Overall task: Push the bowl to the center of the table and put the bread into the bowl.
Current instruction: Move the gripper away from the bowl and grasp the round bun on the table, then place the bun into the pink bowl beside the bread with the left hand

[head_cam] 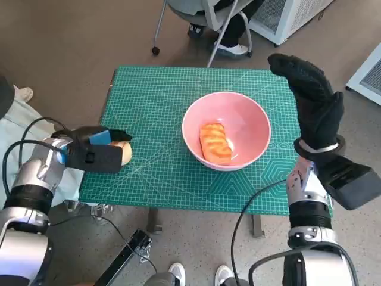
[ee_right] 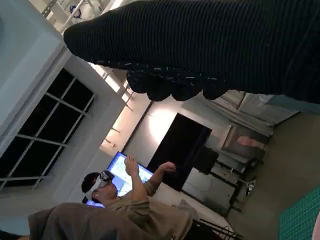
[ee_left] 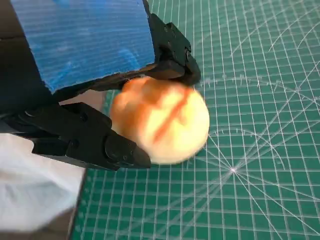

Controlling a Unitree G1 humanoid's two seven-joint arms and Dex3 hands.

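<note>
The left hand [head_cam: 95, 152] gripped a round bread roll [ee_left: 160, 120] between its fingers [ee_left: 90, 140] at the table's [head_cam: 149, 101] left edge. The pink bowl [head_cam: 226, 130], near the centre, held another bread [head_cam: 215, 143]. The right hand [head_cam: 312, 101] hung raised, open-fingered; the roll appeared blurred.

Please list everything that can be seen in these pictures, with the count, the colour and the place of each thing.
Bowl: one, pink, near the middle of the mat.
Long bread: one, orange-brown, inside the bowl.
Round bread: one, pale yellow with orange marks, held at the mat's left edge.
Cutting mat: one, green with a white grid, covering the table.
Chair: one, grey, on the floor beyond the table.
Person: one, brown top, seen in the right wrist view.
Shoes: two, white, on the floor near the robot.
Left hand: black with blue tape, holds the round bread.
Right hand: black glove, raised right of the bowl, holding nothing.
</note>
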